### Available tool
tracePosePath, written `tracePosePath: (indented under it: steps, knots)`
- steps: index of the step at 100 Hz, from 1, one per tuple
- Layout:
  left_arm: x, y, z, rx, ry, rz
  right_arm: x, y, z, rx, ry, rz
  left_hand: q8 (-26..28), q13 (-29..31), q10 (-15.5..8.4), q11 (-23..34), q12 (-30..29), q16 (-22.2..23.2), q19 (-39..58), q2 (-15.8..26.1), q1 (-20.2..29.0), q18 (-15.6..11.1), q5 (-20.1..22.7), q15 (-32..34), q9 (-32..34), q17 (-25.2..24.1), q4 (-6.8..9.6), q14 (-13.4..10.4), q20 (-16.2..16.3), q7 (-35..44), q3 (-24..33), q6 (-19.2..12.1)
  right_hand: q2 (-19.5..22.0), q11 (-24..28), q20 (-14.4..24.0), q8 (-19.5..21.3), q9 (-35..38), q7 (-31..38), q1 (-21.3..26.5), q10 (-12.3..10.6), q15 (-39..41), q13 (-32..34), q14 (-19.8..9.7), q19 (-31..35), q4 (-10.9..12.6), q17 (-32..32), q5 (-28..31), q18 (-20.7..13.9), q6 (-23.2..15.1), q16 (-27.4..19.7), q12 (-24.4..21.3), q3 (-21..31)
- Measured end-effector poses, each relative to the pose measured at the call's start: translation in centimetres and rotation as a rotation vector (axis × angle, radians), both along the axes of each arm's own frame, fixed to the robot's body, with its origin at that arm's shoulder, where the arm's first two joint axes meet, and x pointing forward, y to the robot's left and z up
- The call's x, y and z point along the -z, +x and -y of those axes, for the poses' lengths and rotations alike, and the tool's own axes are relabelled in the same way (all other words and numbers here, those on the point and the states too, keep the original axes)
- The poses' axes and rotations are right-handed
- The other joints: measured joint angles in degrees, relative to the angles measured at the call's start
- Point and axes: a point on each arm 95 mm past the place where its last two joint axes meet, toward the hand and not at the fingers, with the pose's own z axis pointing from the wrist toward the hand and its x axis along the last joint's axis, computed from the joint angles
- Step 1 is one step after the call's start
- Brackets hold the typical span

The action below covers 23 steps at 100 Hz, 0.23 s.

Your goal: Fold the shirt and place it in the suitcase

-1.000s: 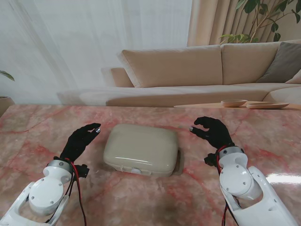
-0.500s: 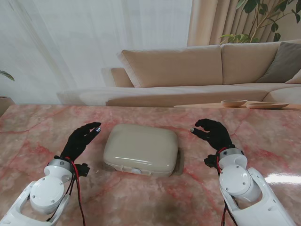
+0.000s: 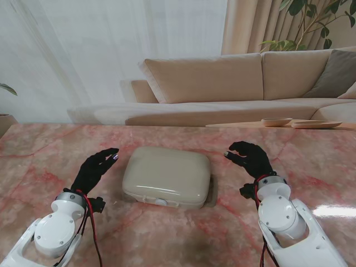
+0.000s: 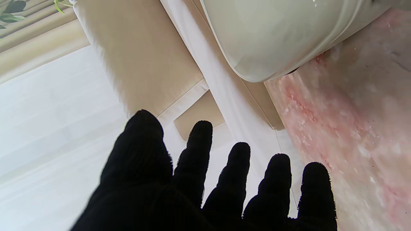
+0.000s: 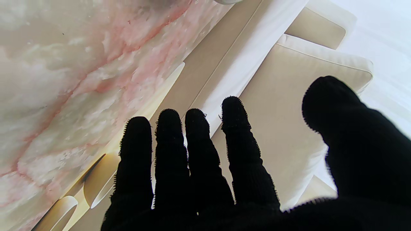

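Pink-veined marble table (image 3: 167, 233), glossy, catching a bright glare on the right, and behind it a long beige sofa (image 3: 222, 83) with soft squared cushions, sheer white curtains (image 3: 83, 50) letting the daylight through, a leafy plant (image 3: 317, 22) up in the right corner. A low wooden side table (image 3: 278, 124) holds shallow dishes (image 3: 276, 121) by the sofa. Dead centre sits the suitcase (image 3: 167, 176): a cream hard shell, smooth and rounded at every corner, lid down, a small latch on the edge nearer to me. No shirt shows in any view. The left hand (image 3: 95, 169), in a black knit glove, hovers just left of the case, fingers spread and nearly straight, holding nothing; the wrist view shows all five fuzzy fingertips apart with the case's curved corner just beyond. The right hand (image 3: 250, 157), same black glove, hangs to the right of the case and apart from it, fingers curled loosely, also empty. White plastic forearms, red wiring at each wrist.
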Motion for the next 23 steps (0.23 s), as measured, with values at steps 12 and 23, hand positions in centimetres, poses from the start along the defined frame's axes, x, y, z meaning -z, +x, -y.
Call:
tracePosePath:
  steps: [12, 23]
  knots:
    - [0.05, -0.07, -0.03, 0.001, -0.003, -0.003, 0.1, -0.02, -0.05, 0.002, 0.003, -0.008, 0.0, 0.0, 0.0, 0.0, 0.0, -0.2, 0.0, 0.0, 0.0, 0.0, 0.0, 0.0, 0.0, 0.0, 0.0, 0.0, -0.1, 0.0, 0.0, 0.0, 0.0, 0.0, 0.0, 0.0, 0.0, 0.0, 0.0, 0.0, 0.0, 0.0, 0.0, 0.0, 0.0, 0.0, 0.0, 0.0, 0.0, 0.0, 0.0, 0.0]
    - [0.07, -0.08, -0.01, 0.004, -0.009, -0.005, 0.19, -0.03, -0.12, 0.005, 0.009, -0.017, 0.0, 0.0, 0.0, 0.0, 0.0, -0.2, 0.0, 0.0, 0.0, 0.0, 0.0, 0.0, 0.0, 0.0, 0.0, 0.0, -0.1, 0.0, 0.0, 0.0, 0.0, 0.0, 0.0, 0.0, 0.0, 0.0, 0.0, 0.1, 0.0, 0.0, 0.0, 0.0, 0.0, 0.0, 0.0, 0.0, 0.0, 0.0, 0.0, 0.0]
